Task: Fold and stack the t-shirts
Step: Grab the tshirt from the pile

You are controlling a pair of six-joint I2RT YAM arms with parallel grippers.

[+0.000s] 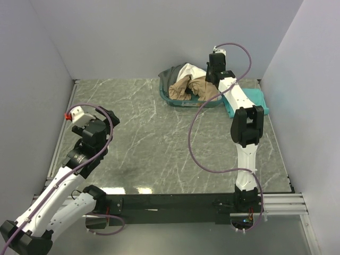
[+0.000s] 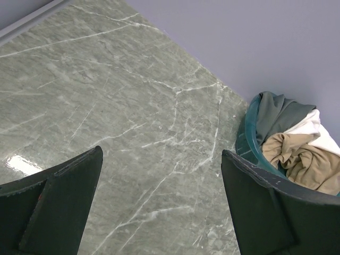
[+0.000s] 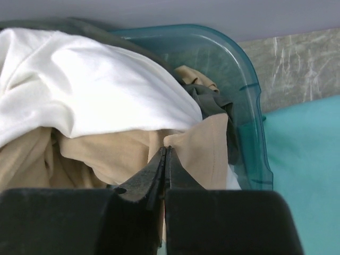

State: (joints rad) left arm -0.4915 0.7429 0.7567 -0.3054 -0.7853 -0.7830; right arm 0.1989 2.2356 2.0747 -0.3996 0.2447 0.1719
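From above, a teal plastic basket (image 1: 172, 102) sits at the far edge of the marble worktop (image 1: 149, 138), right of the middle. It is heaped with crumpled shirts: a dark grey t-shirt (image 1: 171, 75) on its left, a white t-shirt (image 1: 192, 69) at the back and a tan t-shirt (image 1: 186, 87) in front. A teal t-shirt (image 1: 257, 98) lies flat just beside the basket, by the far right corner. The right arm stretches from the near edge to the basket, with the right gripper (image 1: 211, 79) down in the cloth at its right end. The left gripper (image 1: 74, 114) hangs over the left edge, well apart from the basket. From this height I cannot tell how either pincer stands.

The left wrist view shows the left gripper (image 2: 162, 154) released, its two dark fingers (image 2: 64, 196) spread wide over bare marble. The basket (image 2: 245, 138) stands against the back wall, with dark grey (image 2: 281, 111), white (image 2: 313, 125) and tan (image 2: 297, 156) cloth spilling over its rim.

In the right wrist view the right gripper (image 3: 166, 154) is clenched, its tips meeting on a fold of the tan t-shirt (image 3: 202, 149), and tan cloth shows between the fingers lower down. The white t-shirt (image 3: 95, 79) drapes over the tan one, and a bit of dark grey (image 3: 210, 101) is tucked against the basket wall (image 3: 247, 106). The teal t-shirt (image 3: 303, 175) lies outside that wall.
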